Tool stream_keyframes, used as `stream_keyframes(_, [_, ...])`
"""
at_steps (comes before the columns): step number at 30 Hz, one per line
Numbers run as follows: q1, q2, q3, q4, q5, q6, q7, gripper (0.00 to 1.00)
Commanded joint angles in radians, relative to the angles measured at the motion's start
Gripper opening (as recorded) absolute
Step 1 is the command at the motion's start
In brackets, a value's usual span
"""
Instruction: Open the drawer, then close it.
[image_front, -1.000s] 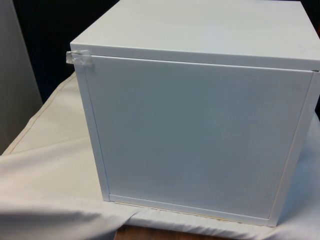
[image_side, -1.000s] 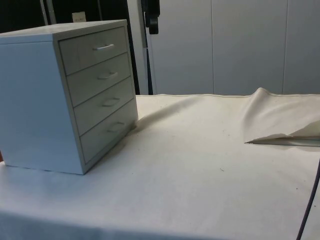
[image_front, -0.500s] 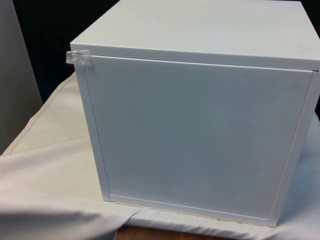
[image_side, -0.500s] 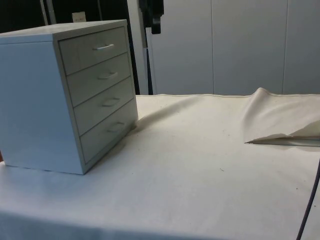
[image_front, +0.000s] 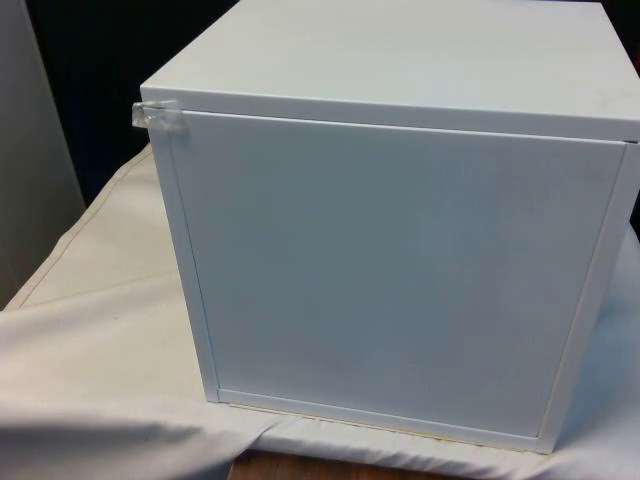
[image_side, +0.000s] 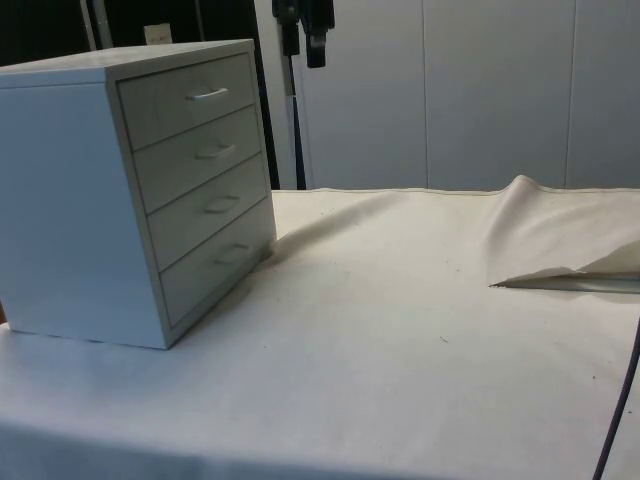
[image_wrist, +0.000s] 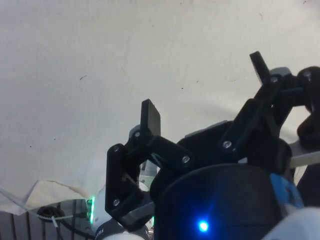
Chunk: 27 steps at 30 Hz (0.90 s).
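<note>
Standing on the white cloth-covered table (image_side: 400, 330) is a white, box-shaped chest of four drawers (image_side: 120, 190), the landmark for everything else. In the side view its front faces across the table, and all four drawer fronts sit flush with the frame, each one carrying a small pale bar handle; the top drawer (image_side: 190, 98) with its handle (image_side: 206, 94) is shut like the rest. In the front view the same chest turns its plain white back panel (image_front: 400, 270) towards the camera, and a scrap of clear tape (image_front: 158, 116) clings to the upper corner of that panel on the front view's left.

High above the table and just beyond the chest's top front corner, the black two-finger gripper (image_side: 304, 50) hangs in the air, well apart from the chest and touching nothing. In the wrist view the gripper (image_wrist: 205, 90) has its two black fingers (image_wrist: 150, 120) spread wide with only bare white cloth between them, so the claw is open and holds nothing.

Well apart from the chest, towards the far side of the table in the side view, the cloth rises in a raised fold (image_side: 560, 235) whose edge lifts off the table.
</note>
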Motion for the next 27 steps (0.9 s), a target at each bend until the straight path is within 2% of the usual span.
stream_keyframes(1, [0.002, -0.002, -0.002, -0.003, 0.003, 0.006, -0.020, 1.00])
stream_keyframes(5, [0.002, -0.002, -0.002, -0.003, 0.003, 0.006, -0.051, 1.00])
stream_keyframes(6, [0.000, 0.000, 0.000, 0.000, 0.000, 0.000, -0.040, 1.00])
stream_keyframes(7, [0.003, -0.002, -0.002, -0.004, 0.003, 0.006, -0.060, 1.00])
stream_keyframes(15, [0.002, -0.002, -0.002, -0.004, 0.003, 0.006, -0.139, 1.00])
stream_keyframes(16, [0.000, 0.000, 0.000, -0.001, 0.000, 0.000, -0.131, 1.00])
stream_keyframes(25, [0.003, -0.002, -0.002, -0.004, 0.004, 0.006, -0.208, 1.00])
stream_keyframes(26, [0.000, 0.000, 0.000, -0.001, 0.000, 0.000, -0.202, 1.00])
stream_keyframes(27, [0.003, -0.001, -0.002, -0.005, 0.004, 0.006, -0.224, 1.00])
